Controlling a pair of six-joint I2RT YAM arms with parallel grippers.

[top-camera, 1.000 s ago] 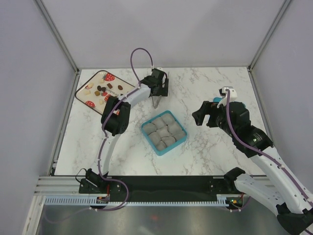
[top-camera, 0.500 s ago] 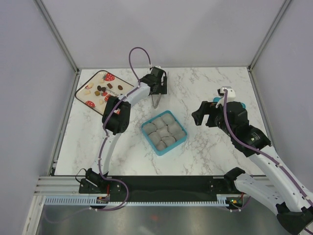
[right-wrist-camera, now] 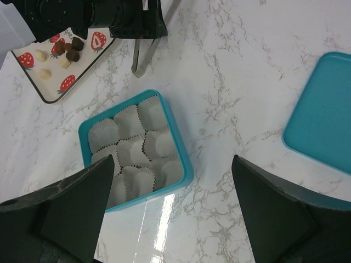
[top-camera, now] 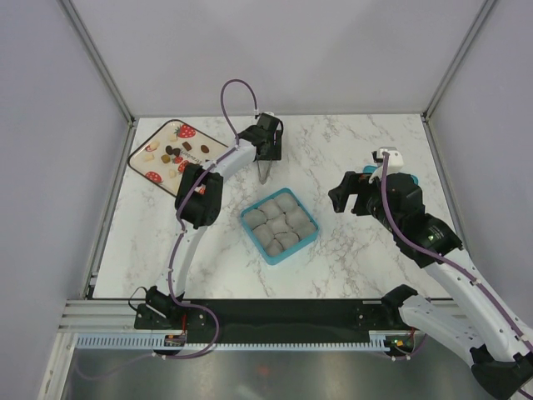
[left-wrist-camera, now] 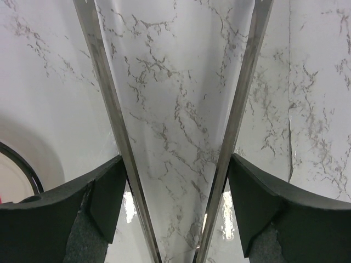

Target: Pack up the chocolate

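On the marble table (top-camera: pixel 358 150) nothing is packed yet: the blue box (top-camera: pixel 298 248) holds only empty paper cups (top-camera: pixel 279 223), the tray (top-camera: pixel 151 142) at the far left bears the chocolate (top-camera: pixel 171 153), and the right gripper (right-wrist-camera: pixel 173 160) hangs wide and empty while the left gripper (left-wrist-camera: pixel 175 181) has its blades apart with nothing between them.

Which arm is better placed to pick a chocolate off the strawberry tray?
Left. Its tool hangs open and empty over bare marble, just beside the tray holding the chocolate. The right tool sits across the table, beyond the teal box.
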